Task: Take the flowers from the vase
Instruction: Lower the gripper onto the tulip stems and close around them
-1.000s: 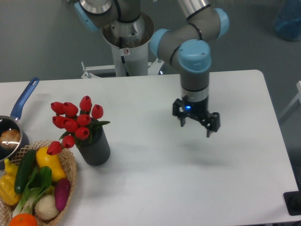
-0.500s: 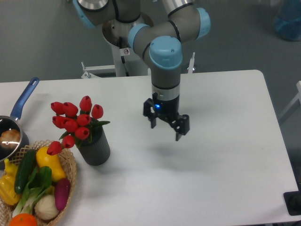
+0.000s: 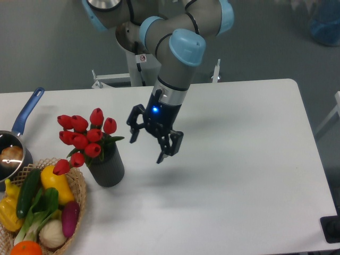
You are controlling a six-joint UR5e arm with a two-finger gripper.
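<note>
The flowers (image 3: 84, 135), a bunch of red tulip buds with green leaves, stand in the vase (image 3: 108, 167), a dark grey cylinder at the table's left. My gripper (image 3: 146, 149) hangs above the table just right of the bunch, tilted toward it. It is open with nothing between its black fingers (image 3: 163, 155). A small gap separates the nearest finger from the buds.
A wicker basket (image 3: 81, 187) of vegetables sits at the front left corner, just left of the vase. A blue-handled saucepan (image 3: 15, 144) lies at the left edge. The arm's base column (image 3: 142, 64) stands behind the table.
The gripper has swept left across the table, from right of centre to just beside the flowers, and has tilted toward them. It stays open. Flowers and vase have not moved.
</note>
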